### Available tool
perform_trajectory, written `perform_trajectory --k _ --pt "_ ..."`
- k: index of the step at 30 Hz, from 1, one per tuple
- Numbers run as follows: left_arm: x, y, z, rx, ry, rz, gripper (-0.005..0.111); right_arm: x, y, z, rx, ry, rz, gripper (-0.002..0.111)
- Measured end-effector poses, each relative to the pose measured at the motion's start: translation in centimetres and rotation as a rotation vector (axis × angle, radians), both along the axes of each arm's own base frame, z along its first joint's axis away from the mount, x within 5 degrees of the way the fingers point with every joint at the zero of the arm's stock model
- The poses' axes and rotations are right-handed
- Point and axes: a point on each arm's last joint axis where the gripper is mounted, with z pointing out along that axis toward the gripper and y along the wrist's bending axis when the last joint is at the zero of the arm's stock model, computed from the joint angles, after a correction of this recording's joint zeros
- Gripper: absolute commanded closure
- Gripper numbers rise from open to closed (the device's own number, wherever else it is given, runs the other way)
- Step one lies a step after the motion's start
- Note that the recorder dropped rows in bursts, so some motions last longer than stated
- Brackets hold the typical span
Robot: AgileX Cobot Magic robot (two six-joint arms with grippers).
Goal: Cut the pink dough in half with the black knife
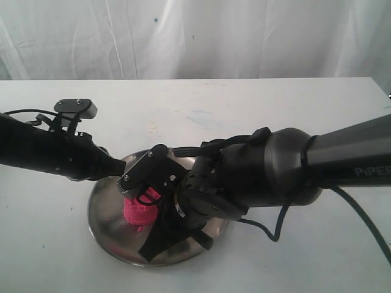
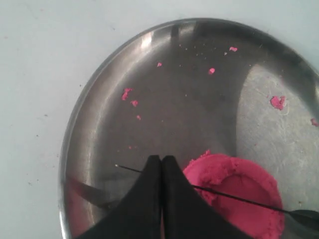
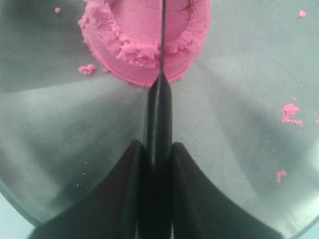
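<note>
Pink dough (image 1: 140, 212) sits on a round steel plate (image 1: 104, 220) in the lower middle of the exterior frame, the plate resting on a white tabletop (image 1: 244, 104) that fills most of that view, with a white curtain (image 1: 195, 36) behind. The right arm (image 1: 342, 159) reaches in from the right edge and hangs over the plate, hiding much of it; the left arm (image 1: 43, 152) comes in from the left edge to the plate's rim.

In the right wrist view the right gripper (image 3: 157, 154) has its fingers (image 3: 127, 189) clamped on the handle of the black knife (image 3: 159, 109), and the blade runs edge-on across the top of the dough mound (image 3: 144, 40), roughly down its middle.

In the left wrist view the left gripper (image 2: 161, 164) has its fingers (image 2: 144, 199) pressed together with nothing between them, just beside the mound (image 2: 239, 194). The thin knife blade (image 2: 234, 198) crosses the dough here too.

Small pink crumbs (image 2: 277, 102) lie scattered over the plate's surface (image 2: 164, 99).
</note>
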Motion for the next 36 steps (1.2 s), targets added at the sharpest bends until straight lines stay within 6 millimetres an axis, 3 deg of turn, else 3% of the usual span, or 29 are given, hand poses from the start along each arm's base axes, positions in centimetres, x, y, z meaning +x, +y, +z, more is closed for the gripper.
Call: perform_trajectory --k 4,16,27,36 --pt "0.2 -0.1 -1.1 -0.003 0.036 0.003 0.107 0.0 0.0 0.0 0.000 0.000 0.000 0.106" --pt "0.9 -0.6 -1.0 -0.009 0.022 -0.071 0.107 0.1 -0.2 0.0 0.005 0.008 -0.023 0.106" --pt "0.6 -0.3 1.3 0.033 -0.056 -0.088 0.107 0.1 -0.2 0.0 0.004 0.008 -0.022 0.106" --pt "1.3 -0.6 -2.4 -0.001 0.068 -0.075 0.107 0.2 -0.1 0.1 0.011 0.006 -0.023 0.106"
